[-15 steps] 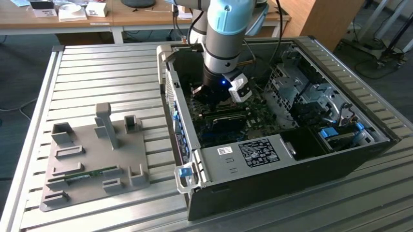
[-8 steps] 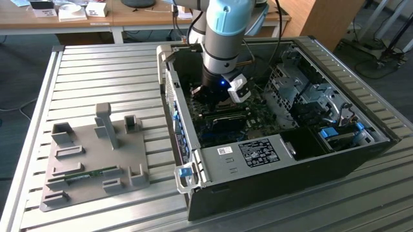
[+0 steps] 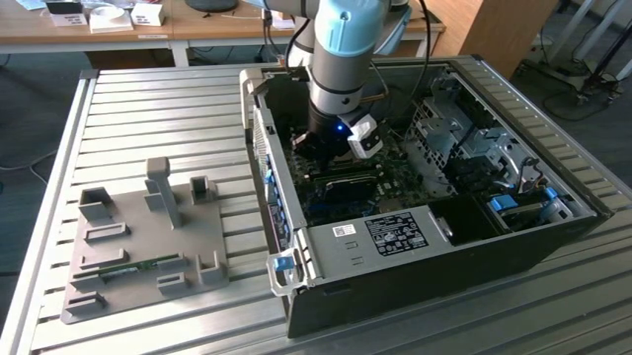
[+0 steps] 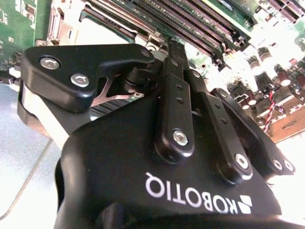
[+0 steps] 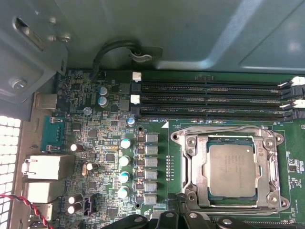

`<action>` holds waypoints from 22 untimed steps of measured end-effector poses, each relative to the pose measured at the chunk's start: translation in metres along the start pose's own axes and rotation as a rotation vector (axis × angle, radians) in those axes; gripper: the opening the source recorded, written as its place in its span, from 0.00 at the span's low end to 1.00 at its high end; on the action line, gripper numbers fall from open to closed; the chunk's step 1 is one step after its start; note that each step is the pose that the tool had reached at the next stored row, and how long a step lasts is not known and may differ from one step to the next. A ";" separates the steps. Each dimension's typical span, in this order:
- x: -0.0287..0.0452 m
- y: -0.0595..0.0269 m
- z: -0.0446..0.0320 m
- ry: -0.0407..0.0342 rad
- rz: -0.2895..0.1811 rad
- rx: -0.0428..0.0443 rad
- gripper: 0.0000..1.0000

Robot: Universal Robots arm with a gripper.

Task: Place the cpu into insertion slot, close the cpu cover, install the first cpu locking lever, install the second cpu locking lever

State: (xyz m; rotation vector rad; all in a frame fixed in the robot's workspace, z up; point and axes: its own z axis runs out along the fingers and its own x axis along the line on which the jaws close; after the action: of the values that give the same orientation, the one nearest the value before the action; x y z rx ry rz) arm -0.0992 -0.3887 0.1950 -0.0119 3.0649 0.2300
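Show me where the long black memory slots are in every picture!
Exterior view: memory slots inside the computer case, under the arm's wrist.
Second wrist view: memory slots running slantwise across the board.
First wrist view: memory slots between the cpu and the case wall.
Shared landmark: the green motherboard.

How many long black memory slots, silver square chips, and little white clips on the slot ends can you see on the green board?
Long black memory slots: 3
Silver square chip, the cpu: 1
White clips on the slot ends: 4
Total: 8
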 end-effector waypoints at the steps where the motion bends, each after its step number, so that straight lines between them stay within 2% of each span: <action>1: 0.0001 0.0000 0.0002 0.0000 0.000 0.0000 0.11; 13: 0.0002 -0.0005 0.0000 -0.0001 0.000 -0.0001 0.11; 17: -0.0001 0.0001 -0.0036 -0.0001 0.000 -0.0004 0.11; 22: -0.0006 0.0014 -0.0120 0.0004 0.000 -0.0002 0.11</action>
State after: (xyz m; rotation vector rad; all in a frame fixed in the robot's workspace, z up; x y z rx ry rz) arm -0.0994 -0.3891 0.2071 -0.0118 3.0653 0.2303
